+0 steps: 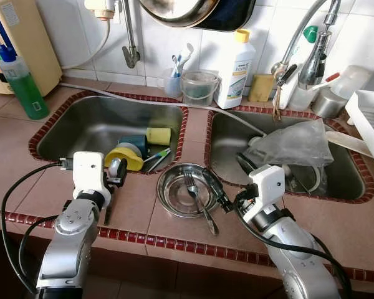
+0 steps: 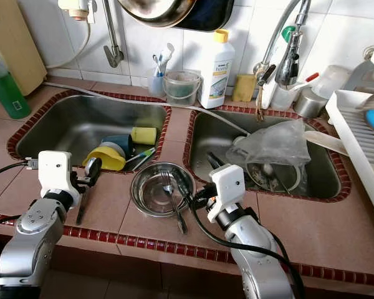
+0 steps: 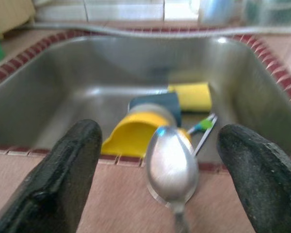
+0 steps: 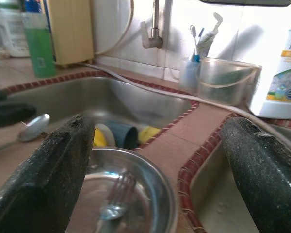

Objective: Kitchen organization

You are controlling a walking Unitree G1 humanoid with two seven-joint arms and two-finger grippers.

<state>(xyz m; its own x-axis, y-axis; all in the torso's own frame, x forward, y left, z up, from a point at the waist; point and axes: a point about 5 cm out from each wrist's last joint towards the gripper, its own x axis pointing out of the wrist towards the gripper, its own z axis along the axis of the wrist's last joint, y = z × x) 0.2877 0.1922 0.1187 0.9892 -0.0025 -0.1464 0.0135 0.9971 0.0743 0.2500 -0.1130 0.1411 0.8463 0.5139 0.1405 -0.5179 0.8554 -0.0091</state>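
Both sets of jaws are spread wide with nothing gripped. Left gripper (image 3: 160, 170) sits over the tiled counter edge, and a steel spoon (image 3: 170, 170) lies right between its fingers, bowl end pointing toward the left sink (image 1: 68, 134) (yellow cup (image 1: 126, 157), teal cup and yellow sponge (image 1: 158, 136) are down in there, past the fingertips). Right gripper (image 4: 155, 165) hovers over the right rim of a steel bowl (image 1: 174, 198) with a fork (image 1: 196, 196) resting in it, bowl mostly to the left of the fingertips.
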